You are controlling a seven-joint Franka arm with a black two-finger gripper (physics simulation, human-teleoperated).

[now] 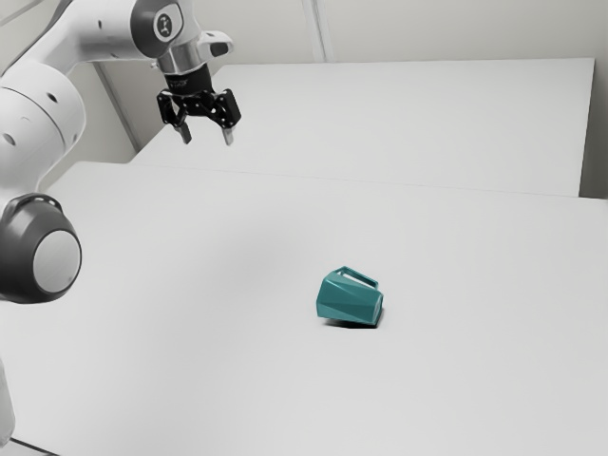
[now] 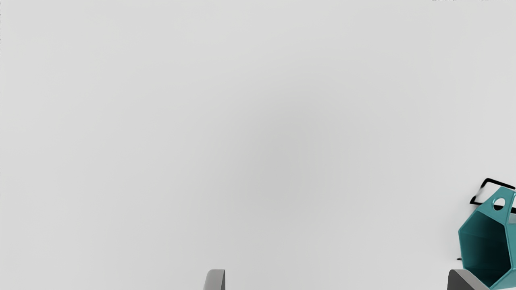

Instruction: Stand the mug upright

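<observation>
Exterior view | round emblem (image 1: 164, 25) on arm (image 1: 104, 33) | teal mug (image 1: 347, 301) lying sideways

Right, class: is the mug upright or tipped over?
Tipped over: the mug lies on its side on the table, its open mouth facing sideways.

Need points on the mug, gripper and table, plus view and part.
Mug (image 1: 348, 300): exterior view, side of the body.
Gripper (image 1: 207, 142): exterior view, midway between the fingertips.
Table (image 1: 190, 351): exterior view, bare top.
</observation>
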